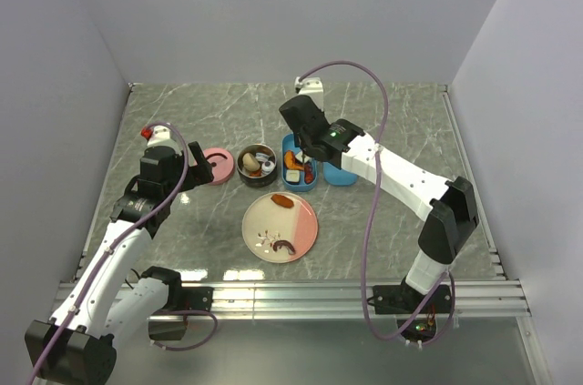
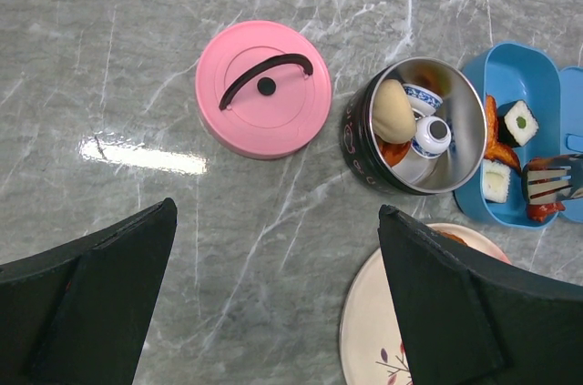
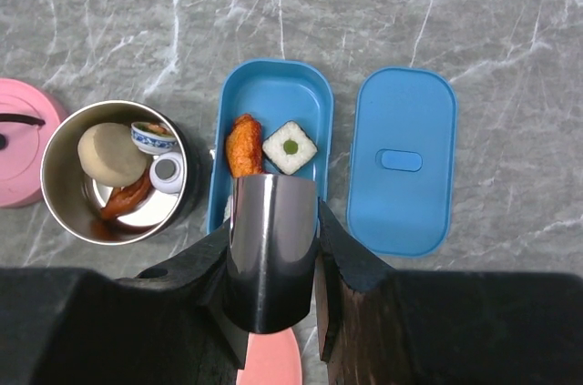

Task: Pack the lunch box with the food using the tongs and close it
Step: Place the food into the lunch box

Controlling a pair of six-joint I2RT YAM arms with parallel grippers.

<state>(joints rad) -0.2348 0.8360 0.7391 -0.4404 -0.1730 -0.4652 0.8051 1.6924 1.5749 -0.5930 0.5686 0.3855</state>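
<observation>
Right tool (image 3: 273,221) clamps the tongs (image 3: 271,267) above the blue lunch box (image 3: 273,94); left tool (image 2: 278,212) hangs spread wide over the table (image 2: 109,39).

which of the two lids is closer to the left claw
The round pink lid with the black arched handle, lying just ahead of the open left claw. The oblong blue lid lies far across, beyond the steel tin and the blue box.

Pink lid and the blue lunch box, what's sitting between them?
A round steel pot, holding a beige bun, stands between the pink lid and the blue lunch box. The left wrist view shows it plainly.
</observation>
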